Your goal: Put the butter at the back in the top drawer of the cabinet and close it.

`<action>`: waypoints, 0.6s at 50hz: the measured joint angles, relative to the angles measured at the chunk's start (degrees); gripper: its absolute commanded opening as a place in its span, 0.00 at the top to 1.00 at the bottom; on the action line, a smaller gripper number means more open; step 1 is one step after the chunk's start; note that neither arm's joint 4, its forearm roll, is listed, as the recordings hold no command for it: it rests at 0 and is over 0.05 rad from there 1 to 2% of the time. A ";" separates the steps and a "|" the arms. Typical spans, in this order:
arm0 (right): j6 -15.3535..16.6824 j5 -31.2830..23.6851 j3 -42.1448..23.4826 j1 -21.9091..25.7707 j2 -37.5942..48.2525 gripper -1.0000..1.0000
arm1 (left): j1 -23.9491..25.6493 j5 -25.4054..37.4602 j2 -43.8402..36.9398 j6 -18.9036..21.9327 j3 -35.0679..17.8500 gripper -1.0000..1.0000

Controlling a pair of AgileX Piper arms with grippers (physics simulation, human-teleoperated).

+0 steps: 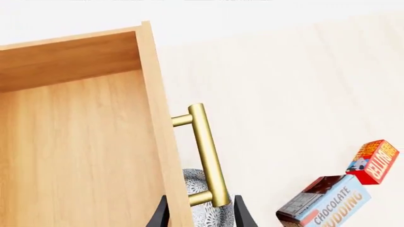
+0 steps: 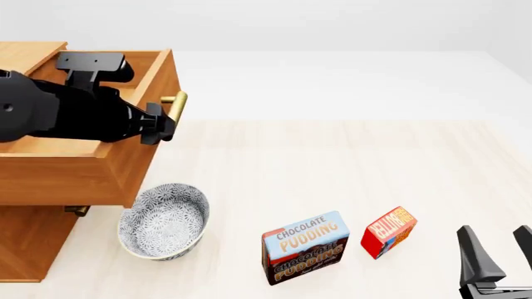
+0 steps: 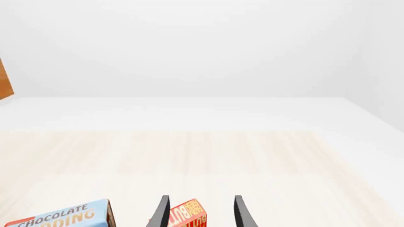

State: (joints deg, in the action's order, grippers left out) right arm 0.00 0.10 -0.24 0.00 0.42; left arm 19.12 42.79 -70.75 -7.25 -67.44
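The butter (image 2: 388, 232), a small red-orange box, stands on the table right of the chocolate pudding box (image 2: 304, 247); the left wrist view shows this butter (image 1: 374, 161) too. The cabinet (image 2: 33, 243) is at the left with its top drawer (image 2: 58, 177) pulled out, light interior (image 1: 75, 156) bare. My left gripper (image 1: 200, 218) is open, its fingers on either side of the drawer front and one end of the brass handle (image 1: 206, 153). At the near right, my right gripper (image 2: 501, 249) is open. The butter (image 3: 188, 215) shows between its fingers, some way ahead.
A patterned bowl (image 2: 164, 221) sits on the table just below the open drawer, beside the cabinet. The pudding box (image 1: 331, 202) stands close to the butter's left. The left arm (image 2: 58, 112) lies across the open drawer.
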 measured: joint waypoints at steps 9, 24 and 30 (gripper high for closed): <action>0.00 0.00 0.00 0.00 0.00 0.00 | 0.63 -0.31 0.25 -1.33 0.24 0.00; 0.00 0.00 0.00 0.00 0.00 0.00 | 0.80 -0.14 -0.54 -2.87 -0.40 0.00; 0.00 0.00 0.00 0.00 0.00 0.00 | 0.88 0.59 -1.03 -3.04 -1.04 0.00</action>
State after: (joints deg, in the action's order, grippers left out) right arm 0.00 0.10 -0.24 0.00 0.42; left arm 19.99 43.38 -71.77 -10.29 -68.49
